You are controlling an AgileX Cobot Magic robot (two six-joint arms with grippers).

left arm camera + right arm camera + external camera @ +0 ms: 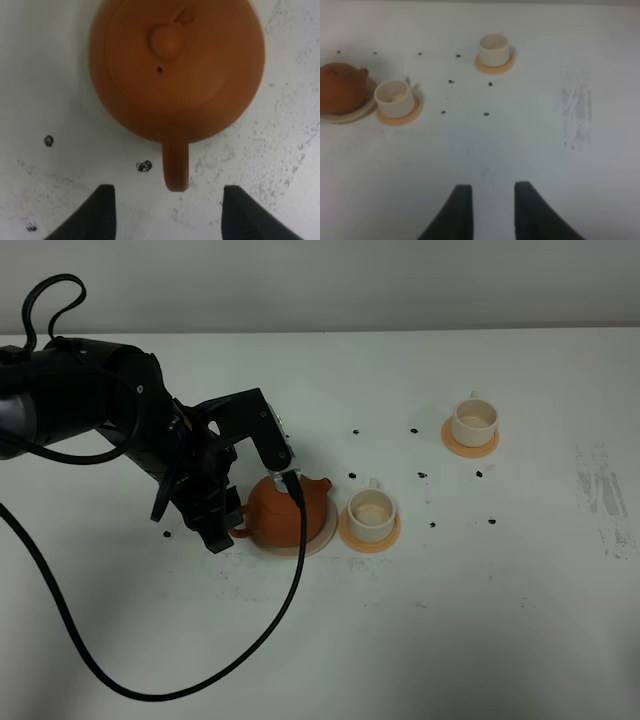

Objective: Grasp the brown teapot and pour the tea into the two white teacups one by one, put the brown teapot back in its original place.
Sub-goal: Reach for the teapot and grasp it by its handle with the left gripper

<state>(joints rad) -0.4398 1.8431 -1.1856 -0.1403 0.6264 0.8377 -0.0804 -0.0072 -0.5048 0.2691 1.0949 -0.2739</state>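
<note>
I note left pincer spread wide, empty, brown teapot just ahead, its handle pointing into the gap, untouched.

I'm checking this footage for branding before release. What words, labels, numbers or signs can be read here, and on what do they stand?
None can be read in any view.
The brown teapot, the teacup beside it and the farther teacup bear no writing.
The black specks on the white table are marks, not characters.
The left arm shows no legible label.
</note>
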